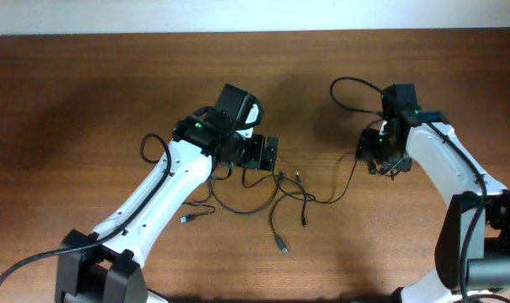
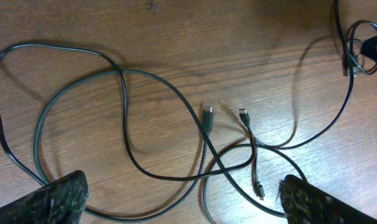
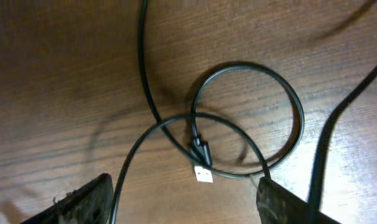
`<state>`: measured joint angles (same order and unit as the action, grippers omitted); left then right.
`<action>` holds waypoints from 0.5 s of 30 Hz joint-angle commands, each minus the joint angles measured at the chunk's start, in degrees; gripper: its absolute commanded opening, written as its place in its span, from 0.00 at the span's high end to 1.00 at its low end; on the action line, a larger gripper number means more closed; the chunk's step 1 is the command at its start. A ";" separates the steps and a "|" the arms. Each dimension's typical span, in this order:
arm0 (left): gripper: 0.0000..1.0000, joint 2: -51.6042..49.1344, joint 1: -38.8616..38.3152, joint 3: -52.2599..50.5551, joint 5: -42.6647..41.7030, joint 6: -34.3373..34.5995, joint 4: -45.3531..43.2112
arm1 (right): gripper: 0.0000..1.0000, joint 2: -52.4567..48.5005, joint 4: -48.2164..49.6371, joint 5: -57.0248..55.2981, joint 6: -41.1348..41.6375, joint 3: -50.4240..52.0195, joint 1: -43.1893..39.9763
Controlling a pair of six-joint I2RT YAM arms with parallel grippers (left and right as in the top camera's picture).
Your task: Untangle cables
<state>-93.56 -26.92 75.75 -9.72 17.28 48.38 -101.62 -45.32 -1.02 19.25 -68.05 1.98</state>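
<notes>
Several thin black cables point(image 1: 276, 198) lie in loose crossing loops on the wooden table, between the two arms. My left gripper point(image 1: 263, 156) hovers over them, open; in the left wrist view its fingertips point(image 2: 58, 199) stand far apart, with the crossing cables point(image 2: 176, 118) and two small plug ends point(image 2: 207, 117) ahead of them. One cable point(image 1: 346, 181) runs right to my right gripper point(image 1: 381, 158). That gripper point(image 3: 185, 205) is open above a small coil point(image 3: 244, 118) with a white-tipped USB plug point(image 3: 203, 174). A strand passes between its fingers and is not pinched.
Loose plug ends lie at the front point(image 1: 283, 247) and front left point(image 1: 188, 219). The arms' thicker black cables point(image 1: 347, 84) arch over the right arm and beside the left arm point(image 1: 150, 147). The table's back edge point(image 1: 238, 34) runs along the top.
</notes>
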 commanded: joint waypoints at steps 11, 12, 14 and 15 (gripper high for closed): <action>0.01 -0.42 0.09 0.24 -0.57 -0.17 -0.11 | 0.30 0.00 14.19 -7.98 -1.03 13.86 0.31; 0.01 -0.42 0.09 0.24 -0.57 -0.17 -0.11 | 0.39 -0.02 13.09 -10.32 -1.03 14.05 0.31; 0.01 -0.42 0.09 0.24 -0.57 -0.17 -0.11 | 0.59 0.00 11.45 -12.63 -1.05 14.05 0.31; 0.01 -0.42 0.09 0.24 -0.57 -0.17 -0.11 | 0.65 -0.02 11.28 -12.52 -1.05 14.05 0.31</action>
<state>-93.56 -26.92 75.75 -9.72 17.28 48.36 -101.16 -32.73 -8.88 18.48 -55.57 2.09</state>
